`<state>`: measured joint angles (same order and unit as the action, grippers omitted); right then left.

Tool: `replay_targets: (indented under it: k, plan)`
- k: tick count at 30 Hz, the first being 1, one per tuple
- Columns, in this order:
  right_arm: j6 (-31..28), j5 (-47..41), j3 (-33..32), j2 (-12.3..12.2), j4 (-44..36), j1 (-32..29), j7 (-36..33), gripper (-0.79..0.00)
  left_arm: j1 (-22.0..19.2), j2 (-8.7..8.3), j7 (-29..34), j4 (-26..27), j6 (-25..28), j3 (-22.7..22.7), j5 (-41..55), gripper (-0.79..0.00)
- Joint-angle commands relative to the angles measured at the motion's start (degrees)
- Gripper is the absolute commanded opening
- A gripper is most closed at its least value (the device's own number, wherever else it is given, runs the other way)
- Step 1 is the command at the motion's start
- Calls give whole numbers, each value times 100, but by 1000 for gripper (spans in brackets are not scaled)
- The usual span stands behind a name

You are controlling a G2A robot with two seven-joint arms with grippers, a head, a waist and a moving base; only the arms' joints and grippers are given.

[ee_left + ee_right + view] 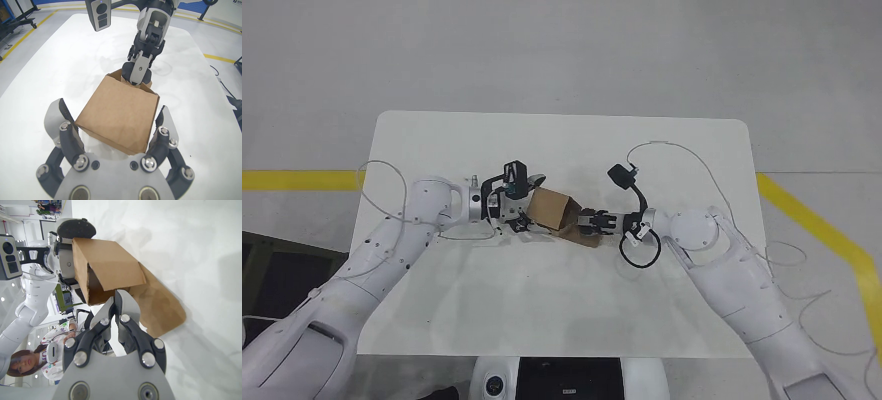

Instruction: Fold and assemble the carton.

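Note:
A brown carton (554, 210) is held up on its side above the table, tilted slightly. My left gripper (113, 104) is open around its closed end, one finger (62, 113) against each side wall. The carton's (121, 113) far end stands open. There my right gripper (134, 82) is shut, its tips against the edge of a drooping flap (117, 275). From the right wrist view my right gripper (115, 294) meets that flap's lower edge, and a large flap (162, 313) sticks out from the carton above the table. In the top view the left gripper (522, 205) and right gripper (587, 220) face each other across the carton.
The white table (642, 300) has bare room in front of and behind the carton. A thin cable (682, 150) loops over the back right of the table. Another cable (392, 180) arcs by the left arm.

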<state>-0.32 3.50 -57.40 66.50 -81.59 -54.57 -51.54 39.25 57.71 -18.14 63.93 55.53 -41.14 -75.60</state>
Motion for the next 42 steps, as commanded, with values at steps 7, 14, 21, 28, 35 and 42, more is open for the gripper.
replay_targets:
  k: [7, 14, 21, 28, 35, 42]
  plan:
    - [-32, 10, -40, 5, 61, -31, 193, -785, 113, -7, 83, 80, 9, -137, 13, 0]
    - [-285, -14, 259, 105, 313, 212, 153, -785, 190, -9, 143, 151, 3, -249, -3, 0]
    - [-261, -38, 359, 136, 332, 255, 12, -785, 250, 1, 214, 197, 8, -327, -27, 0]
    - [-298, -170, 588, 239, 448, 359, 151, -785, 304, 18, 266, 251, 32, -373, -64, 0]
    - [-339, -265, 810, 358, 672, 540, 285, -785, 349, 28, 309, 308, 40, -432, -125, 0]
    - [-368, -392, 988, 477, 838, 682, 425, -785, 404, 37, 375, 364, 34, -487, -164, 0]
